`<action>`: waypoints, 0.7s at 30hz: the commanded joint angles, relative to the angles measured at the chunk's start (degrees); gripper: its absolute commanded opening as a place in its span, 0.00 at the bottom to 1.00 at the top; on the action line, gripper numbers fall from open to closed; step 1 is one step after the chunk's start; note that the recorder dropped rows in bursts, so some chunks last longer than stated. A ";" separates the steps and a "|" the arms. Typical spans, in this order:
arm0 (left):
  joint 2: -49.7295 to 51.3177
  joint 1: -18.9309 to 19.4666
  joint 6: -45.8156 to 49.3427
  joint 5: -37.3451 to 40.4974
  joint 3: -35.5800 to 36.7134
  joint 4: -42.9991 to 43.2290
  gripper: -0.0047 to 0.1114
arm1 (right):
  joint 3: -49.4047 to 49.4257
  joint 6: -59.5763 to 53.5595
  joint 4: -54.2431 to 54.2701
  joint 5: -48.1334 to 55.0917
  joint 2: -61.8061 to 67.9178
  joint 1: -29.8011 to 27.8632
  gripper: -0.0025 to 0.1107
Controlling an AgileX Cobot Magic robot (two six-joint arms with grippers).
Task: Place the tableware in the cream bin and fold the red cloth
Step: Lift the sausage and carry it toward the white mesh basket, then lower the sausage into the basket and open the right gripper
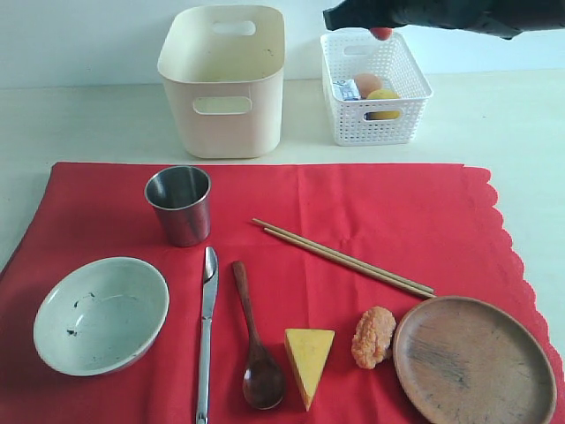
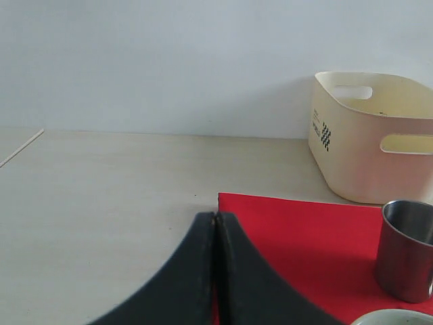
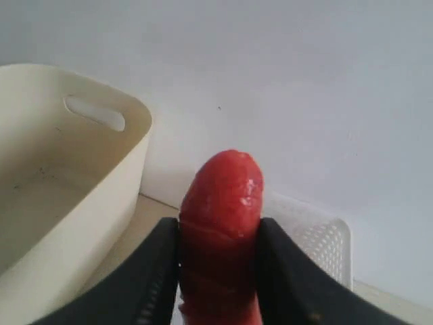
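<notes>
**Right end effector holds sausage over the lattice basket; tableware on the cloth**

- Right end effector (image 1: 380,26): clamped on a red sausage (image 1: 381,34). In the exterior view only the sausage tip shows under the black arm and the fingers are hard to make out. In the right wrist view the sausage (image 3: 223,203) fills the gap between both fingers, and its lower end is cut off.
- Directly below this end effector: white lattice basket (image 1: 380,128), holding an egg (image 1: 367,84), a lemon (image 1: 382,94) and a milk carton (image 1: 346,89), all partly hidden by the basket wall.
- Beside it, toward the left arm's side: cream bin (image 1: 225,124). Nothing is visible inside.
- Left end effector (image 2: 215,220): fingers pressed together, nothing between them. It is not seen in the exterior view.
- Just ahead of its tips: a corner of the red cloth (image 2: 298,230), lying flat on the worktop (image 2: 101,203).
- Farther ahead of it: steel cup (image 2: 406,250), cut off at the frame edge, and the bin.
- Well apart from both end effectors, all on the cloth:
  - the cup
  - speckled bowl (image 1: 101,314)
  - knife (image 1: 207,331)
  - wooden spoon (image 1: 252,336)
  - chopsticks (image 1: 344,258)
  - wooden plate (image 1: 475,358), cropped at the bottom
  - cheese wedge (image 1: 309,358)
  - nugget (image 1: 374,336)
</notes>
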 commanded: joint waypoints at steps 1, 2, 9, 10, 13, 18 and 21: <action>-0.34 -0.33 0.01 0.15 -0.01 0.01 0.06 | -4.10 1.32 2.18 4.39 3.47 -2.85 0.02; -0.34 -0.33 0.01 0.15 -0.01 0.01 0.06 | -4.90 1.32 2.47 5.12 4.32 -3.21 0.02; -0.34 -0.33 0.01 0.15 -0.01 0.01 0.06 | -10.03 1.32 3.35 9.82 10.26 -4.28 0.02; -0.34 -0.33 0.01 0.15 -0.01 0.01 0.06 | -10.67 1.32 3.35 9.92 11.08 -4.28 0.02; -0.34 -0.33 0.01 0.15 -0.01 0.01 0.06 | -11.93 1.32 3.35 9.90 13.15 -4.28 0.02; -0.34 -0.33 0.01 0.15 -0.01 0.01 0.06 | -11.99 1.54 3.35 7.80 14.97 -4.28 0.02; -0.34 -0.33 0.01 0.15 -0.01 0.01 0.06 | -11.99 1.54 3.35 6.80 15.36 -4.28 0.02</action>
